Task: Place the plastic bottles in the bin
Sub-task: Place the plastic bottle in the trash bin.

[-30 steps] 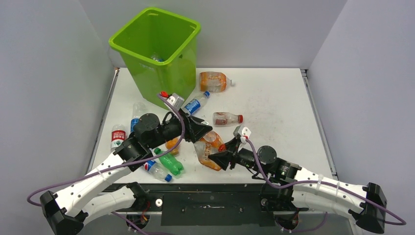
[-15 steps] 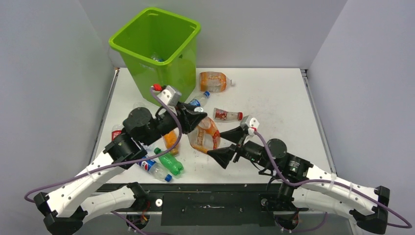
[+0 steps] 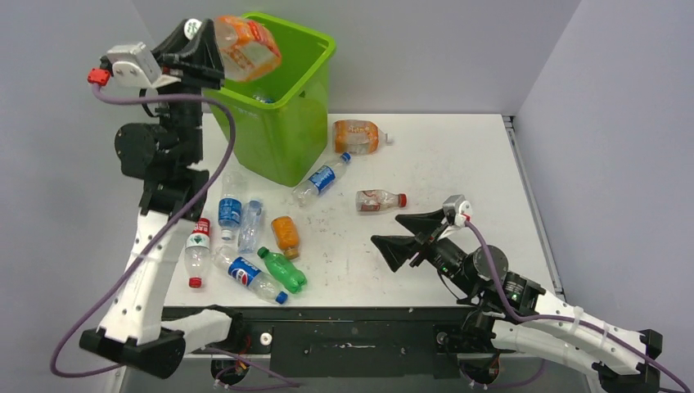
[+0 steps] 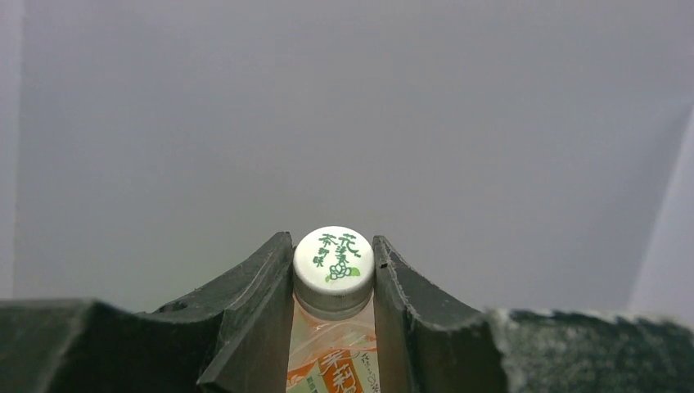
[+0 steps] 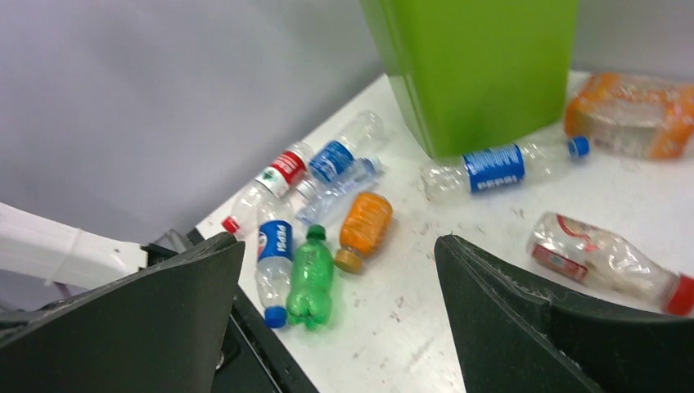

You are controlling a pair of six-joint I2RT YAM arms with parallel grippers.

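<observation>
Left gripper (image 3: 200, 39) is raised, fingers closed on the neck of the orange-label bottle (image 3: 245, 47), just below its white cap (image 4: 333, 258). The bottle's base points right, over the green bin (image 3: 282, 131) by its left rim. Looks ready to drop. Right gripper (image 3: 391, 233) is wide open and empty, high over the table.

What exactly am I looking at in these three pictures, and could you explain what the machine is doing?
These are two robot arms bolted to a table's near edge. The wide picture comes from a fixed camera above and behind them. The other two come from a camera on each wrist, so each shows its own black fingers. The left gripper is raised at the rim of the lime-green bin, shut on the cap end of an orange-labelled bottle. The right gripper hangs open and empty above the table. Loose bottles lie there, among them a green bottle.
</observation>
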